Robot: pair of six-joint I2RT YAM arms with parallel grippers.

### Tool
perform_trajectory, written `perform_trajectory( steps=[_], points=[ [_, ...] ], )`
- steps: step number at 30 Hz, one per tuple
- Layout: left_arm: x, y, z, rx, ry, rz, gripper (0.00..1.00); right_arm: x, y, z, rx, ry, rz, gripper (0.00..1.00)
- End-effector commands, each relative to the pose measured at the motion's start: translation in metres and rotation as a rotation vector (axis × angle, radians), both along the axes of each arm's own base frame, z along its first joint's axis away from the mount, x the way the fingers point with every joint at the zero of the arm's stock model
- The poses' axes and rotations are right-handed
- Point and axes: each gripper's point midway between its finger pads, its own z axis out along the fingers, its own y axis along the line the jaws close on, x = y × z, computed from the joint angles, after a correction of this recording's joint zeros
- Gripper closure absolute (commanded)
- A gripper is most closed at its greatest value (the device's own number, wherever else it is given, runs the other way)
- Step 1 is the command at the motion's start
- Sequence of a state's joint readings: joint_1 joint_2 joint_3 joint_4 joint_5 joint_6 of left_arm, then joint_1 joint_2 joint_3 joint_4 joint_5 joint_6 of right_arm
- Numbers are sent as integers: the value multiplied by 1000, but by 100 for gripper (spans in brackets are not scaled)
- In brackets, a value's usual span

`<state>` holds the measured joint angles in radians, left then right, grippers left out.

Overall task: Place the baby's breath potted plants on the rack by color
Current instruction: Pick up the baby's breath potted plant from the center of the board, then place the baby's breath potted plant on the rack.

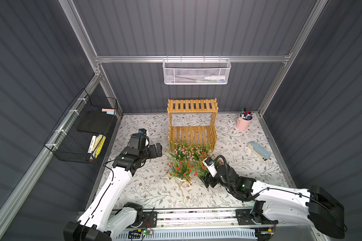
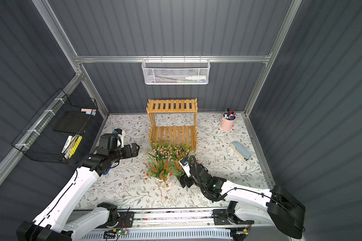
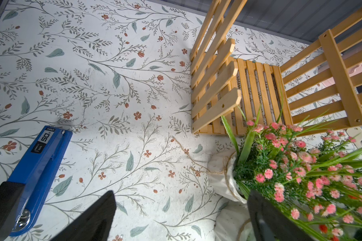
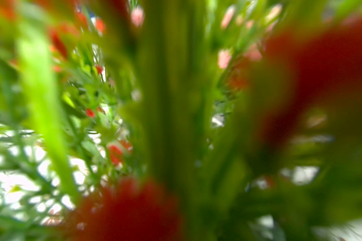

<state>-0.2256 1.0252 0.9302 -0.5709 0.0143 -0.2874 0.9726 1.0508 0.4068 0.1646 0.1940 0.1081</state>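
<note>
Zero progress so far, I'd say. The floral-print tabletop (image 1: 146,187) carries everything, and the honey-yellow two-tier wooden slat rack (image 1: 192,106) at its back edge has both tiers bare. All four fake baby's breath plants in white ribbed pots sit bunched just in front of it. The pink-blossom pair (image 1: 181,149) is closest to the rack and the red-blossom pair (image 1: 181,168) is toward the front edge.

Right claw (image 1: 207,180) is low by the red plant nearer the right edge; can't tell if it's clamped. Left claw (image 1: 158,149) hangs with fingers apart, toward the left edge.

Only readable writing: "50" on the blue metal stapler (image 3: 40,167).
</note>
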Motion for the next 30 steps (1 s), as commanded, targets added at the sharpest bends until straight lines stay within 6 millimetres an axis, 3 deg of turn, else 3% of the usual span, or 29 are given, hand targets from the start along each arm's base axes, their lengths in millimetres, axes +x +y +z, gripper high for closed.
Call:
perform_trajectory(
  steps=[1, 9, 14, 21, 30],
  points=[
    [3, 1, 18, 12, -44, -6, 0, 7, -14, 35, 23, -36, -84, 32],
    [10, 3, 23, 12, -52, 27, 1, 7, -30, 106, 52, -70, -120, 34],
    [13, 6, 30, 18, -59, 41, 1, 24, -28, 155, 56, -102, -146, 33],
    [11, 9, 39, 30, -61, 51, 1, 71, -21, 229, 82, -128, -179, 34],
    [4, 11, 41, 32, -74, 55, 1, 152, -6, 282, 62, -137, -189, 33]
  ],
)
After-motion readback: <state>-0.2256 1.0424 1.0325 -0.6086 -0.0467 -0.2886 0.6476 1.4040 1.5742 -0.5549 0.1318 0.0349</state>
